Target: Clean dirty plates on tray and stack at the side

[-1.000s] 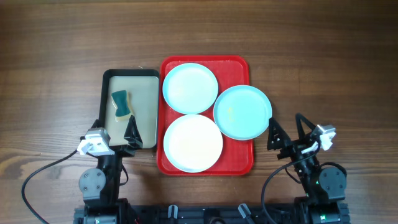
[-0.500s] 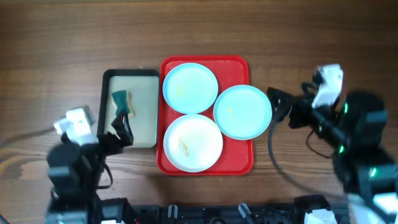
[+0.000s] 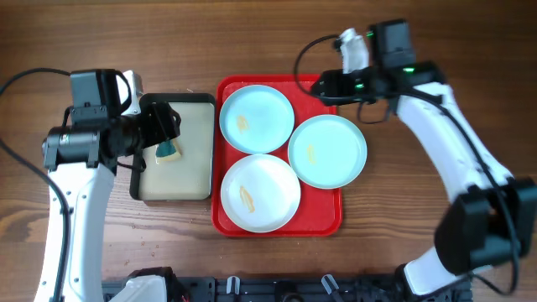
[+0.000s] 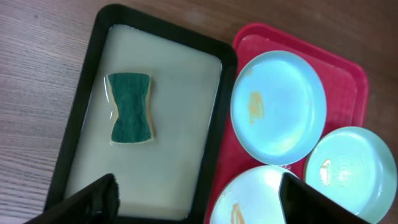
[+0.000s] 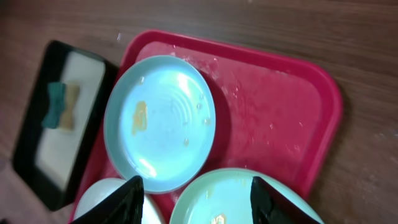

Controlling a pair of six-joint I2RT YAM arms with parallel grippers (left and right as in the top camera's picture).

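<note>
The red tray point(image 3: 325, 211) lies mid-table and carries three plates, each with a yellowish smear. The pale blue plate point(image 3: 257, 118) is at the far left, the pale green plate point(image 3: 327, 151) at the right, overhanging the rim, and the white plate point(image 3: 260, 192) at the near side. My left gripper point(image 3: 168, 127) hovers open over the black-rimmed beige tray point(image 3: 191, 172), above the sponge point(image 4: 130, 116). My right gripper point(image 3: 324, 86) hangs open over the red tray's far right corner point(image 5: 280, 106). The pale green plate point(image 5: 230, 199) lies below its fingers. Neither gripper holds anything.
The green-and-yellow sponge point(image 3: 168, 152) rests in the beige tray, which sits against the red tray's left side. Bare wooden table point(image 3: 419, 50) lies around both trays. Arm cables trail at the left and right.
Both arms have reached forward from the table's near edge. The left now hangs over the sponge tray, the right over the red tray's far corner. Both jaws have narrowed somewhat.
</note>
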